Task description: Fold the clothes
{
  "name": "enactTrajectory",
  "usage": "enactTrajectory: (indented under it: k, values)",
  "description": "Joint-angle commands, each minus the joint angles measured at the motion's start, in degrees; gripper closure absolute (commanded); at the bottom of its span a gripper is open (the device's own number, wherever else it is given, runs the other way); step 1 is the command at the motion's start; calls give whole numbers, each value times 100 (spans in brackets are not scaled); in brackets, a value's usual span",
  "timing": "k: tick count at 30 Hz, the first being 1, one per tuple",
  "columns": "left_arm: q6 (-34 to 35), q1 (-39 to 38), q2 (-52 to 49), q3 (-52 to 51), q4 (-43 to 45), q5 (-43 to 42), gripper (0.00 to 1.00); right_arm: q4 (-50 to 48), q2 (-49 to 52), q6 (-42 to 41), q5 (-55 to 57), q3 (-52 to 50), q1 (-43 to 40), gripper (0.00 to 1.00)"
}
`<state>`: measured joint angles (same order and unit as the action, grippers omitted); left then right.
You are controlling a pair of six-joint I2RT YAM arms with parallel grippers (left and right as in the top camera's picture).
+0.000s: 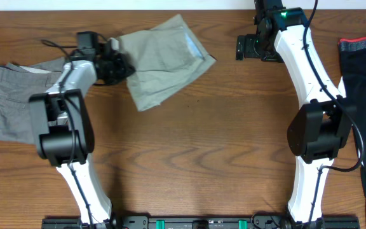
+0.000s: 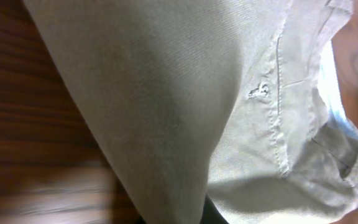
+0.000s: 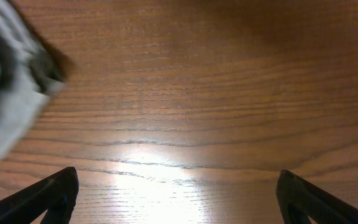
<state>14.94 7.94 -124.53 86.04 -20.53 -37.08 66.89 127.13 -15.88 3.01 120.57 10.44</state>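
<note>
Three garments are lying on the worktop (image 1: 202,140), and two claws are standing over it. At the far left, one grey pair (image 1: 5,105) is lying rumpled and running off the left edge of the overhead view. The left arm is hiding whether it is touching the next garment.

Just to its right, the left claw (image 1: 118,63) is clamping fully closed on the left edge of the one khaki pair (image 1: 164,63). That cloth is filling the left wrist view, with a seam and a buttonhole showing. From the claw the khaki pair is spreading rightward, its top corner lying near the worktop's far edge.

Bare wood is stretching across the whole middle and front. The right claw (image 3: 179,199) is gaping wide and holding nothing, hovering over bare wood near the khaki pair's right corner. One dark garment (image 1: 364,108) with a red band is lying along the right edge.
</note>
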Motion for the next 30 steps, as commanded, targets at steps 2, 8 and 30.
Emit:
enactTrajectory:
  k: [2, 8, 30]
  values:
    - [-181, 400, 461, 321, 0, 68, 94, 33, -15, 72, 63, 81, -42, 1]
    - [-181, 979, 863, 496, 2, 72, 94, 109, -15, 70, 63, 81, -39, 1]
    - [-164, 2485, 1152, 658, 44, 66, 94, 376, -15, 72, 63, 81, -39, 1]
